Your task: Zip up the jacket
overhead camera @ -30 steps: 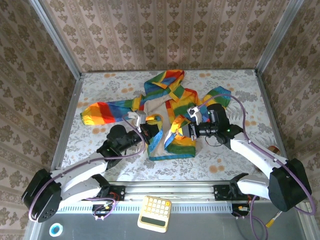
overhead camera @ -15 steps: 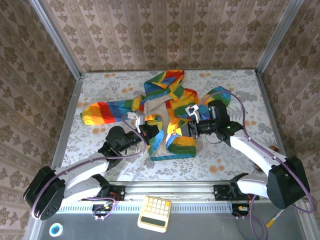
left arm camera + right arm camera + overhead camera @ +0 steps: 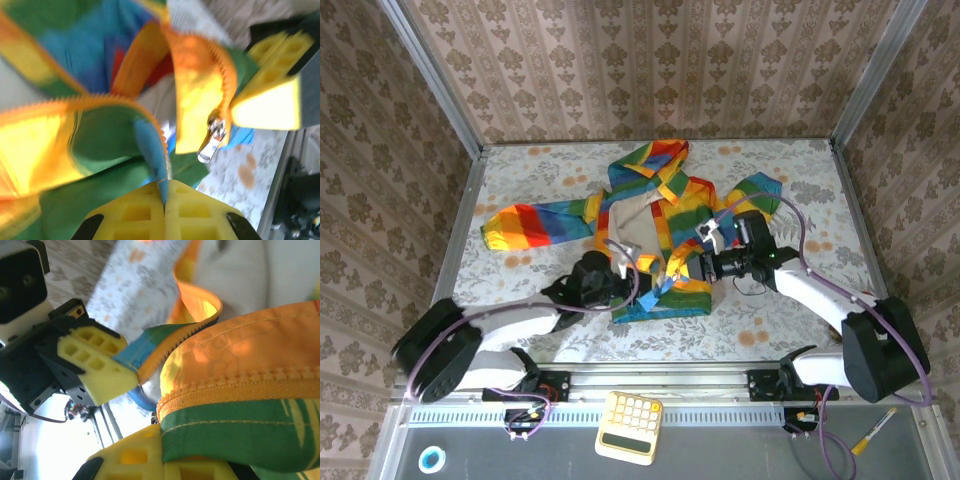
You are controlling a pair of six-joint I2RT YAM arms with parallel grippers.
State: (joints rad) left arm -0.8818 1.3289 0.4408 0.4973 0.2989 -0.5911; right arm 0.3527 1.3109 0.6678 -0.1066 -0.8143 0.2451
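The rainbow-striped jacket (image 3: 660,215) lies open in the middle of the table, beige lining up. My left gripper (image 3: 647,272) is shut on the lower end of one front edge, a blue strip with orange zipper teeth (image 3: 159,150), pinched between its yellow fingers (image 3: 135,212). My right gripper (image 3: 686,264) is shut on the other front edge, on the green hem below the orange zipper tape (image 3: 235,385). A silver zipper slider (image 3: 212,141) hangs from that edge, just beside the right gripper's yellow finger (image 3: 270,85). The two grippers are close together, facing each other.
The jacket's left sleeve (image 3: 535,222) stretches toward the left wall and the hood (image 3: 650,165) points to the back. A patterned tablecloth (image 3: 790,330) covers the table. A calculator (image 3: 629,426) lies on the front rail.
My left gripper moved right and nearer to the right gripper, dragging its zipper edge along. The right gripper shifted slightly down. The jacket's right front panel now lies flatter.
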